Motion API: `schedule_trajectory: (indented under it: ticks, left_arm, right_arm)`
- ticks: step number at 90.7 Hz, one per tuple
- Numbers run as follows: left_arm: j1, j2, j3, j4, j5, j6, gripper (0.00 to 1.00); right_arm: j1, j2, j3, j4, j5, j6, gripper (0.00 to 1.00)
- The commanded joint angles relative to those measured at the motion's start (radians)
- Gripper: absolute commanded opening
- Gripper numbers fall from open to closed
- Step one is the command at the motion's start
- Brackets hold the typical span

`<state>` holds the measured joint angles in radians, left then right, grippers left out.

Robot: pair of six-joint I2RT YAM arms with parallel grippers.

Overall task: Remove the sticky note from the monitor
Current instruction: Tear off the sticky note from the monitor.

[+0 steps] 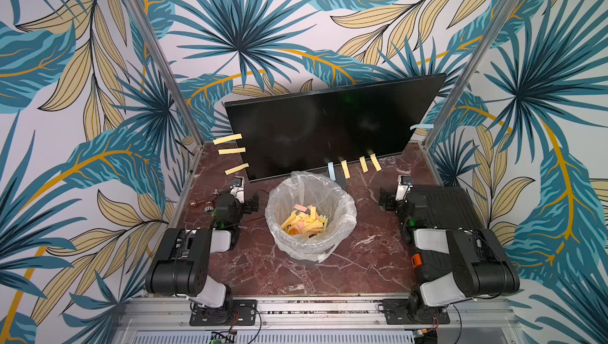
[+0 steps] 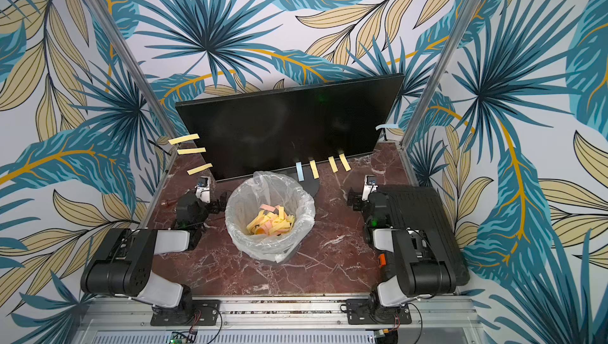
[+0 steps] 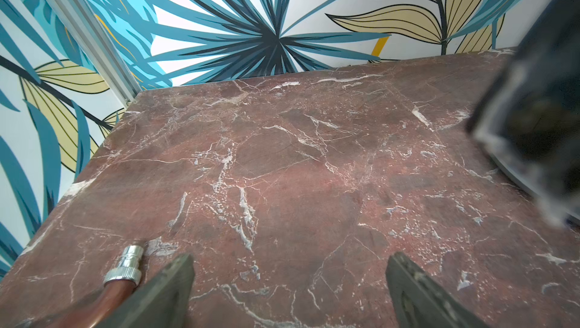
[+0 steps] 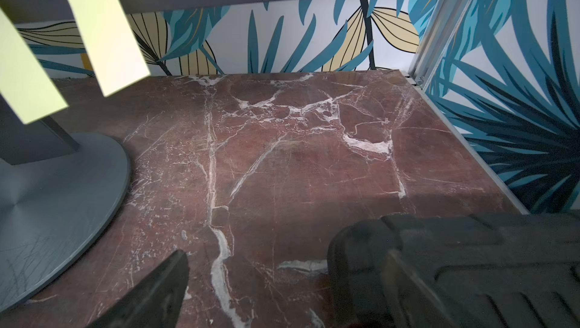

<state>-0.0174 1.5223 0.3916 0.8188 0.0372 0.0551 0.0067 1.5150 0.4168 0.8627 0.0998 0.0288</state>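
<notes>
The monitor (image 1: 329,125) (image 2: 286,125) stands at the back of the table with a dark screen. Several sticky notes hang from its frame: three yellow ones (image 1: 227,139) on the left edge, a blue one (image 1: 331,170) and three yellow ones (image 1: 363,164) along the bottom, and a blue one (image 1: 422,126) on the right edge. The right wrist view shows two yellow notes (image 4: 103,28) and the round grey foot (image 4: 56,201). My left gripper (image 1: 250,203) (image 3: 290,279) and right gripper (image 1: 386,201) (image 4: 287,279) are held a little above the table, both open and empty, well short of the notes.
A bin with a clear liner (image 1: 342,227) (image 2: 296,224) stands mid-table between the arms and holds several paper strips. A flat black ribbed case (image 1: 450,207) (image 4: 470,263) lies under the right arm. A cable with a metal connector (image 3: 125,266) lies by the left gripper.
</notes>
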Motion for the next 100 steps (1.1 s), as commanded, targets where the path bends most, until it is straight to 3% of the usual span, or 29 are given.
schedule_trajectory:
  ticks: [1,86,100]
  left_arm:
    - [-0.003,-0.004,0.017,-0.003,-0.007,0.004,1.0]
    - [-0.004,-0.013,0.008,0.012,0.003,0.007,1.0]
    - [-0.004,-0.151,-0.024,-0.041,-0.032,-0.005,1.0]
  right_arm:
    - [0.004,-0.001,-0.016,0.012,0.005,-0.008,1.0]
    - [0.003,-0.011,-0.019,0.018,0.009,-0.003,0.99]
    - [0.003,-0.202,0.068,-0.324,0.055,0.027,0.99]
